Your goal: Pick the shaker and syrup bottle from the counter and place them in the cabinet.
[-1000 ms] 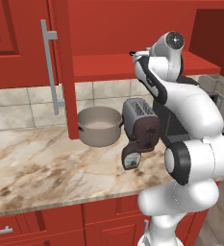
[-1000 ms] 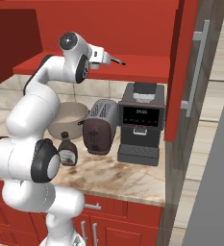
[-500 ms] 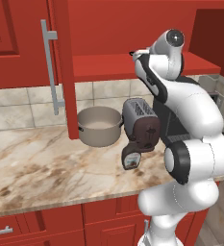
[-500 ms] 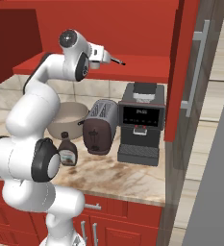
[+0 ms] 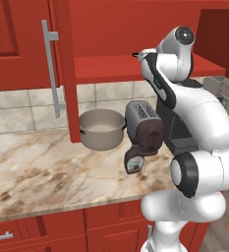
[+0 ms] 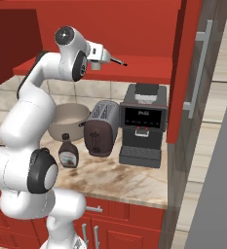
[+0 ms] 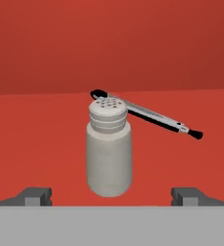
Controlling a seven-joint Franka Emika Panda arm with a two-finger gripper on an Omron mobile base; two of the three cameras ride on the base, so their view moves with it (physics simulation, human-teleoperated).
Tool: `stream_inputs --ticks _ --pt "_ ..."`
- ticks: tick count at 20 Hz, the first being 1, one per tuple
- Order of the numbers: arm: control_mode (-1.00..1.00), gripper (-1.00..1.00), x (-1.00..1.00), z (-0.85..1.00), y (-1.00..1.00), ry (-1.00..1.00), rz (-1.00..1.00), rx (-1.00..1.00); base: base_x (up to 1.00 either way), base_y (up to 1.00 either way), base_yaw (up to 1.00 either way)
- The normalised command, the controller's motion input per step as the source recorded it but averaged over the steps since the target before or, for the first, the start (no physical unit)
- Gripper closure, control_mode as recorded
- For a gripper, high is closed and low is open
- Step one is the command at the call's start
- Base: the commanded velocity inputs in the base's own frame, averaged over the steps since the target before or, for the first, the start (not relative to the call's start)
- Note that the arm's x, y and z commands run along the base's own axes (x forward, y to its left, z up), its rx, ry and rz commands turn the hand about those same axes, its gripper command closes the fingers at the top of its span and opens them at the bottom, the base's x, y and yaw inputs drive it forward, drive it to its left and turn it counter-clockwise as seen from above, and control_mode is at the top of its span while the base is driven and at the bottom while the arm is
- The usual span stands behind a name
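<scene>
On the counter (image 5: pixel 47 167), left to right, stand one pot (image 5: pixel 102 129), one syrup bottle (image 5: pixel 133 160), one toaster (image 5: pixel 144 127) and one coffee machine (image 6: pixel 141 127), while the cabinet (image 5: pixel 106 66) hangs above with its door open. Up on its shelf the hand view shows one shaker (image 7: pixel 109 150) standing upright, free between the wide-open jaws of the gripper (image 7: pixel 111 196), and one thin rod (image 7: pixel 147 115) lying just behind its cap. From the right base view comes the coffee machine's front panel, which the arm hides in the left.
</scene>
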Motion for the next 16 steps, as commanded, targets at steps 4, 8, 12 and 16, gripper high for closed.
stream_inputs --ticks 4,8,12,16 --pt "-1.00 -1.00 -0.54 -0.02 0.00 -0.02 0.00 0.00 0.00 0.00 0.00" --pt "-1.00 -1.00 -0.64 0.00 0.00 0.00 0.00 0.00 0.00 0.00 0.00" --pt "-1.00 -1.00 -0.68 0.00 0.00 0.00 0.00 0.00 0.00 0.00 0.00" --pt "-1.00 -1.00 -0.70 0.00 0.00 0.00 0.00 0.00 0.00 0.00 0.00"
